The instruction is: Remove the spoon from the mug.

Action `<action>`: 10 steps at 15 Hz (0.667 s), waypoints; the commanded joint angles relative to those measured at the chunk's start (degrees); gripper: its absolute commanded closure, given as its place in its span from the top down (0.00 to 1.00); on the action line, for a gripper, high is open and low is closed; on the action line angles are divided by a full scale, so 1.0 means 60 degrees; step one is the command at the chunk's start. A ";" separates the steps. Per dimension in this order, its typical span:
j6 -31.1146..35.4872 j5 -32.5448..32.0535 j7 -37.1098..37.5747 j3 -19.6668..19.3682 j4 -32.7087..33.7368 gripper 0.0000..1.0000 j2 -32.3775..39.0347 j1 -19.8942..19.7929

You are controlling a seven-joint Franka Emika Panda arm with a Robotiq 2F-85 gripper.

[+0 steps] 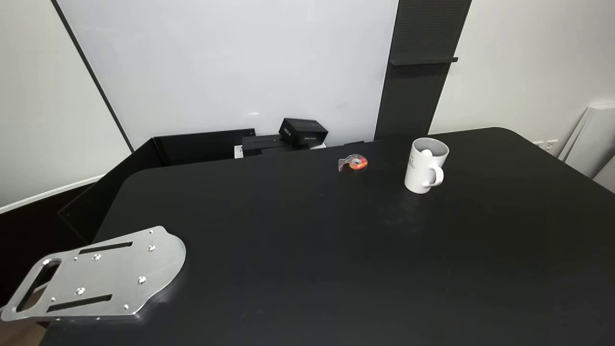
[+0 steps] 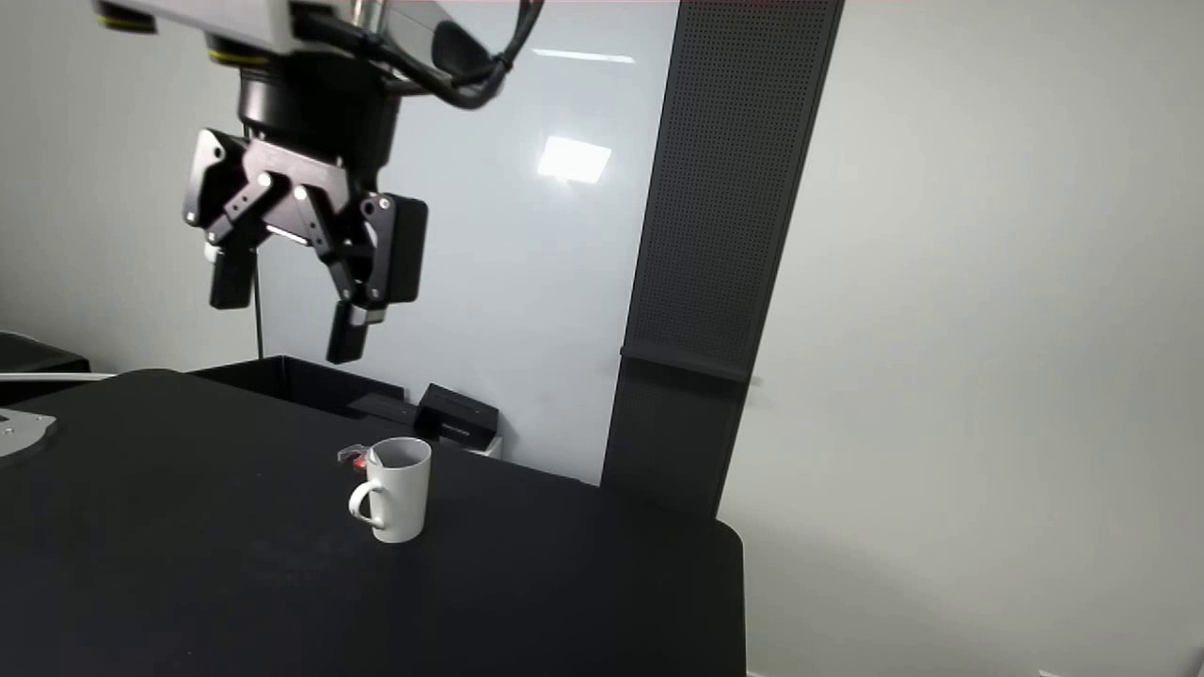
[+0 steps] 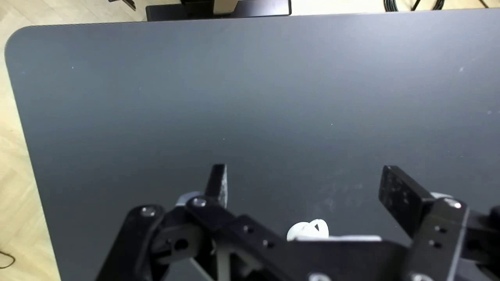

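The white mug (image 1: 414, 173) stands upright on the black table, its loop handle toward the camera in an exterior view. It also stands in an exterior view (image 2: 403, 503). The spoon (image 1: 426, 153) is inside the mug; only its white oval end shows near the rim. I cannot make the spoon out clearly elsewhere. My gripper (image 2: 290, 315) is open and empty, high above the table and up and to the left of the mug in that view. In the wrist view the gripper (image 3: 308, 187) has its fingers wide apart; its body hides most of the mug (image 3: 297, 231).
A red tape dispenser (image 1: 356, 162) lies on the black table (image 1: 288, 230) near the mug, toward the back edge. A black box (image 1: 303, 131) sits beyond the back edge, by the wall. A grey metal plate (image 1: 115, 269) is at the table's near left corner.
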 commanded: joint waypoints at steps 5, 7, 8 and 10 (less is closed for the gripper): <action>-0.0133 0.0088 0.0626 0.0166 0.3278 1.00 0.3486 -0.0224; 0.0140 0.0015 0.0309 0.0201 0.2586 1.00 0.2982 -0.0260; 0.0144 0.0010 0.0304 0.0226 0.2800 1.00 0.3245 -0.0268; 0.0156 0.0007 0.0277 0.0243 0.2757 1.00 0.3310 -0.0274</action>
